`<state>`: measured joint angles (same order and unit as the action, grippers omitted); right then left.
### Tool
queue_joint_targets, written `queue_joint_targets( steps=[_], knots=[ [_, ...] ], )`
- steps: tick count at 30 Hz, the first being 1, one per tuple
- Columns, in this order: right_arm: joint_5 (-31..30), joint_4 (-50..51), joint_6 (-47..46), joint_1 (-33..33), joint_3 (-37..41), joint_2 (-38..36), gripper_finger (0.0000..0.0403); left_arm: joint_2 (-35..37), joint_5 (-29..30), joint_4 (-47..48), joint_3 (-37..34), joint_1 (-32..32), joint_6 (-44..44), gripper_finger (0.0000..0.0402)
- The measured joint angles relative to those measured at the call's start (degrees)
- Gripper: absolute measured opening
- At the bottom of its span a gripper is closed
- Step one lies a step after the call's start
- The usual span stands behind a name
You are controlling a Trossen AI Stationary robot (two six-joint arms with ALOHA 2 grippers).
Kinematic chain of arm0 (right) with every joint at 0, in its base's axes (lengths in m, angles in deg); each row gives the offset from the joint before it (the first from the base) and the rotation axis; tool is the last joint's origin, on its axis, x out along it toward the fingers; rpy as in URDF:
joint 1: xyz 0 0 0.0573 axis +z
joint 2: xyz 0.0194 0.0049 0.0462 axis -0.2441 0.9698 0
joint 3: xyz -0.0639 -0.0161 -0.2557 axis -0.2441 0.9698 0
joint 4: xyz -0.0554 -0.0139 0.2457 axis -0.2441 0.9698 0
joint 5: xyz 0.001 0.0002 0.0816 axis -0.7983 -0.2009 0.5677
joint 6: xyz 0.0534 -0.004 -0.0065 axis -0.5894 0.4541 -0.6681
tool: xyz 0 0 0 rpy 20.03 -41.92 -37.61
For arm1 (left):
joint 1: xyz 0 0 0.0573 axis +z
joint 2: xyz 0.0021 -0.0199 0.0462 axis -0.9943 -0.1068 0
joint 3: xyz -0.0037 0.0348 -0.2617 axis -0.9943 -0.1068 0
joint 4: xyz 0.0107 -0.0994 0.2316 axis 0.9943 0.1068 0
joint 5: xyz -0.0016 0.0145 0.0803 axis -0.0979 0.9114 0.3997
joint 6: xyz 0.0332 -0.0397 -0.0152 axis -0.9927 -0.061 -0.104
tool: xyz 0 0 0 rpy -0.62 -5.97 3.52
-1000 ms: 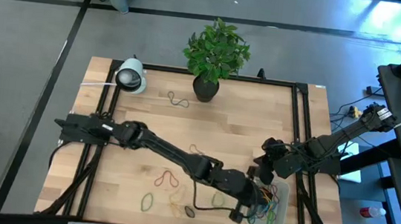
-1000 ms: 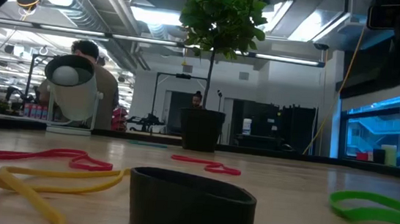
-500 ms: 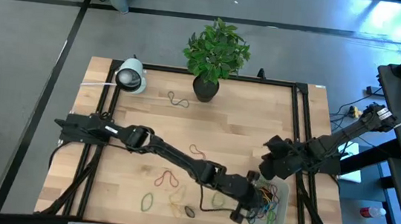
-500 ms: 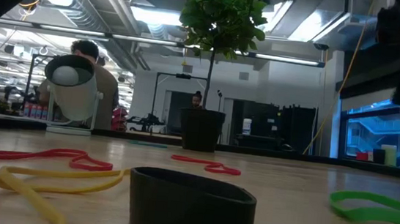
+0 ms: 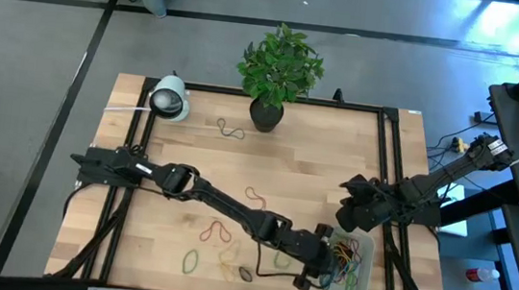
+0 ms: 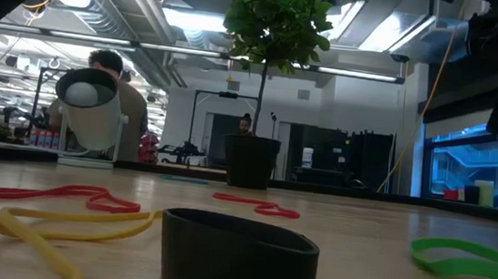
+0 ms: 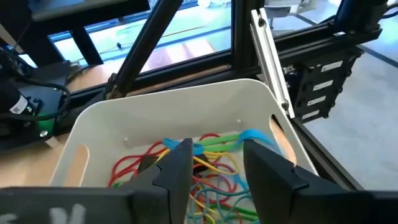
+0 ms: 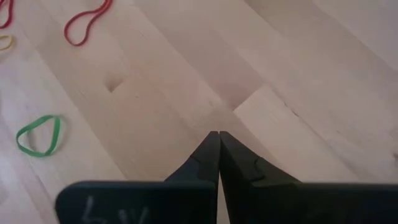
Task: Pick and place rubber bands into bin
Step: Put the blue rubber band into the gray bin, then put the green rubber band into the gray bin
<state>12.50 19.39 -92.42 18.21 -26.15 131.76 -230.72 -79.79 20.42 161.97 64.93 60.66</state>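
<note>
The bin (image 5: pixel 351 267), a pale shallow tray, sits near the table's front right and holds a tangle of red, yellow, green and blue rubber bands (image 7: pixel 208 165). My left gripper (image 7: pixel 217 163) hangs open just over that tangle, one finger on either side of the green and blue bands (image 7: pixel 231 139); in the high view my left gripper (image 5: pixel 325 260) shows at the bin's left rim. Loose rubber bands lie on the wood: red (image 5: pixel 218 229), green (image 5: pixel 191 260), yellow (image 5: pixel 228 256). My right gripper (image 8: pixel 219 134) is shut, pointing down at bare wood beyond the bin (image 5: pixel 349 214).
A potted plant (image 5: pixel 272 74) and a white lamp-like device (image 5: pixel 170 98) stand at the far edge. A black frame rail (image 5: pixel 384 177) runs along the table's right side. A dark oval ring (image 6: pixel 238 253) stands close before the low camera, with a green band (image 6: pixel 466 259) to its right.
My left arm has sunk, bringing its gripper lower over the bin. My right gripper has tipped a little in place. The loose bands on the table lie as before.
</note>
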Motion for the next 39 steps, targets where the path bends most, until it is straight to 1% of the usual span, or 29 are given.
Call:
queue_joint_targets(
  steps=[6,10,12,16,19,20,22,24,27,29,31,33,34,36,39],
  knots=[
    [0.2,0.1,-1.1,0.0,0.1,0.0,0.0012,0.1,-1.2,2.8,0.0,0.2,0.8,0.0175],
    [0.2,0.1,-1.3,0.0,0.1,0.0,0.0012,0.2,-1.3,4.7,0.2,0.3,0.9,0.0189],
    [0.2,0.0,-1.3,0.0,0.1,0.0,0.0012,0.2,-0.9,6.8,0.6,0.3,0.1,0.0191],
    [0.2,-0.3,-1.3,0.0,0.1,0.0,0.0012,0.2,1.8,13.3,2.4,0.3,-1.9,0.019],
    [0.3,-0.3,-1.7,0.0,0.1,0.0,0.0012,1.0,2.9,16.0,2.3,0.3,-2.0,0.0188],
    [0.3,-0.3,-1.8,0.0,0.1,0.0,0.0012,1.2,3.4,17.1,2.3,0.3,-1.3,0.0187],
    [0.3,-0.4,-1.7,0.0,0.1,0.1,0.0012,2.3,4.5,19.9,2.4,0.3,3.2,0.0182],
    [0.4,-0.9,-1.8,0.0,0.1,0.1,0.0012,3.7,4.8,22.5,2.4,0.4,7.6,0.0172],
    [0.4,-1.5,-1.8,0.0,0.1,0.1,0.0012,6.3,4.9,26.1,1.5,0.6,7.9,0.0143],
    [0.4,-2.0,-1.8,0.0,0.1,0.1,0.0012,8.0,5.9,27.8,-0.3,0.7,7.6,0.0115],
    [0.4,-3.1,-2.6,0.0,0.1,0.1,0.0012,9.8,6.7,29.0,-2.8,0.5,7.2,0.0078],
    [0.4,-4.7,-1.9,0.0,0.1,0.1,0.0012,12.5,7.1,29.0,-6.6,0.3,7.2,0.0033],
    [0.4,-5.6,-0.8,0.0,0.1,0.1,0.0011,14.1,7.1,28.5,-9.0,0.2,7.2,0.0017],
    [0.4,-7.0,0.9,0.0,0.1,0.1,0.0006,17.2,7.1,26.0,-14.7,0.1,7.7,0.0008],
    [0.3,-9.0,2.2,0.0,0.1,0.4,0.0004,22.8,7.1,20.0,-26.3,-0.2,10.0,0.0002]
  ],
)
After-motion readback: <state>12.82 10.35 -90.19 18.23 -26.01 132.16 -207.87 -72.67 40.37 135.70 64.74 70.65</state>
